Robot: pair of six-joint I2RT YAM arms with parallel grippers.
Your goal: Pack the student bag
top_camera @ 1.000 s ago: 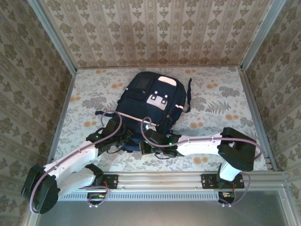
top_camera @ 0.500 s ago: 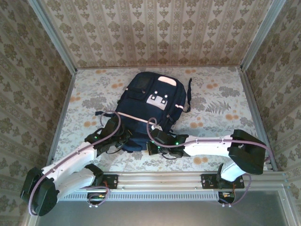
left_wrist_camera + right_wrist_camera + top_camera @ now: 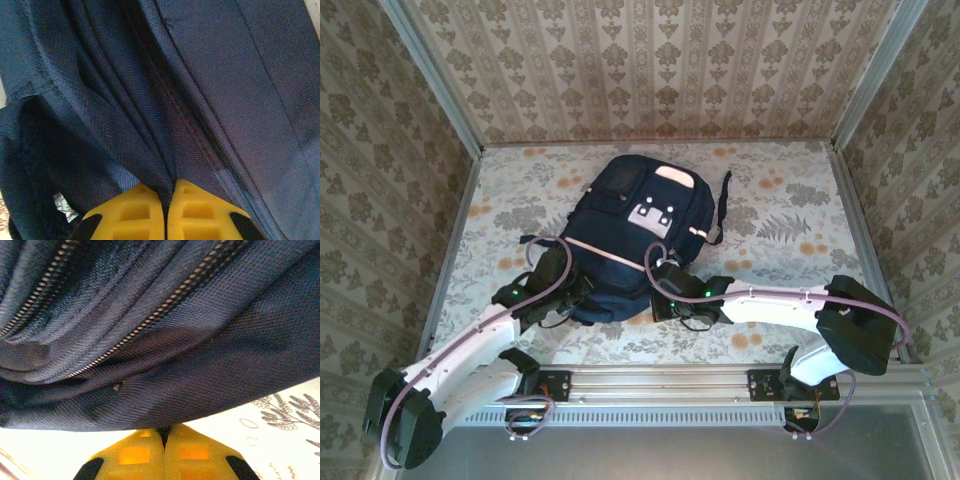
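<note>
The student bag (image 3: 630, 235) lies flat in the middle of the flowered table (image 3: 790, 210), front side up and a little askew, with its pink-white patch (image 3: 655, 212) facing the overhead camera and a dark strap (image 3: 723, 200) trailing off its right side. Both arms reach in to its near end. The left gripper (image 3: 166, 189) sits at the near-left corner, its yellow fingers (image 3: 125, 212) drawn almost together with a ridge of navy fabric running straight down into the thin slit between them — clamped on a fold of the bag, as far as the wrist view shows. The right gripper (image 3: 163, 431) is at the near-right edge, clenched tight, its tips meeting just under the bag's lower rim; whether any cloth is caught between them cannot be made out. Above those tips a zipper (image 3: 165, 307) crosses the bag's side. Patterned walls (image 3: 660, 60) enclose the table — a metal rail (image 3: 660, 382) runs along its near edge.
</note>
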